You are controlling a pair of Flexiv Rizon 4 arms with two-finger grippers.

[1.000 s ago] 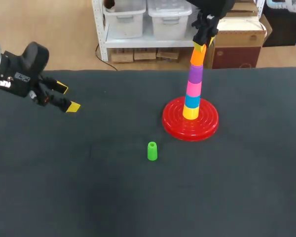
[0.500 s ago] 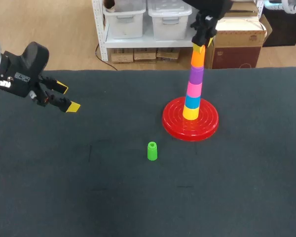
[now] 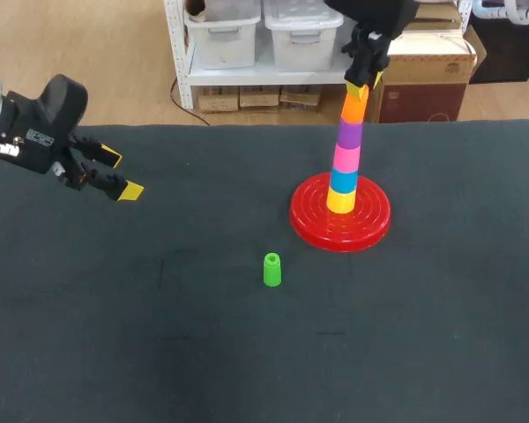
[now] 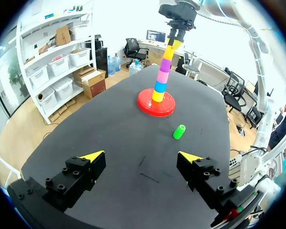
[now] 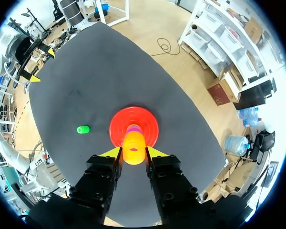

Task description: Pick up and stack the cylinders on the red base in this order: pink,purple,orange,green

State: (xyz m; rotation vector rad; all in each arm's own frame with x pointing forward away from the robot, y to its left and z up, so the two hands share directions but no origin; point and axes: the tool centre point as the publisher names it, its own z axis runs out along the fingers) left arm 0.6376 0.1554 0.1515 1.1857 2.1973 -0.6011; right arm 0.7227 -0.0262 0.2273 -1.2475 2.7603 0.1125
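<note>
Right gripper on the orange cylinder atop the stack; green cylinder loose on the table.

The right gripper (image 5: 133, 153) hung over the tower with its two yellow tips pressed against opposite sides of the orange cylinder (image 3: 354, 106), clenched on it. That piece sat on top of the purple cylinder (image 3: 350, 132), with the pink cylinder (image 3: 346, 159) under that, then a blue cylinder (image 3: 342, 181) and a yellow cylinder (image 3: 339, 201) at the bottom, all standing on the middle of the red base (image 3: 370, 225). The tower leaned slightly. The green cylinder (image 3: 271, 270) stood upright on the black table (image 3: 115, 335), near the base on its left-hand front side, touching nothing. The left gripper (image 3: 121, 174) hovered above the table's far left part, well apart from everything, its jaws spread wide with nothing between them.
</note>
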